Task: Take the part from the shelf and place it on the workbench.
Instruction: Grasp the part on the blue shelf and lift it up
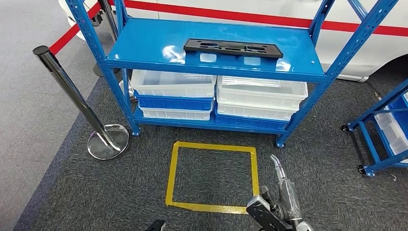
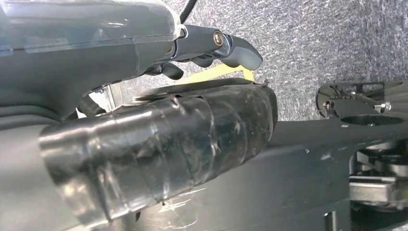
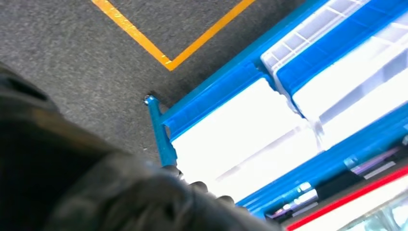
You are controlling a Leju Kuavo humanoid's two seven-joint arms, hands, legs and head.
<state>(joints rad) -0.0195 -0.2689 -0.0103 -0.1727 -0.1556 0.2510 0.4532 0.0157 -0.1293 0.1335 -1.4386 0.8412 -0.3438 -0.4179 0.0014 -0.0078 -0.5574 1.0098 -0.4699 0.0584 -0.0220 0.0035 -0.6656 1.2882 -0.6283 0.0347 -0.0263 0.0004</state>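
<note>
A flat black part (image 1: 232, 48) with cut-outs lies on the top board of the blue shelf (image 1: 144, 43), towards its middle and right. My right hand (image 1: 281, 199) is low at the bottom of the head view, well short of the shelf, with one finger stretched forward and nothing in it. A dark tip of my left hand (image 1: 156, 225) peeks in at the bottom edge. In the left wrist view my left hand (image 2: 211, 48) hangs over the carpet, its fingers (image 2: 240, 50) apart from the thick thumb, holding nothing.
White and blue bins (image 1: 173, 84) (image 3: 231, 130) fill the lower shelf level. A yellow tape square (image 1: 213, 147) marks the carpet before the shelf. A chrome stanchion (image 1: 72, 91) stands at left and a blue cart (image 1: 385, 120) at right. A white vehicle is behind a red barrier belt.
</note>
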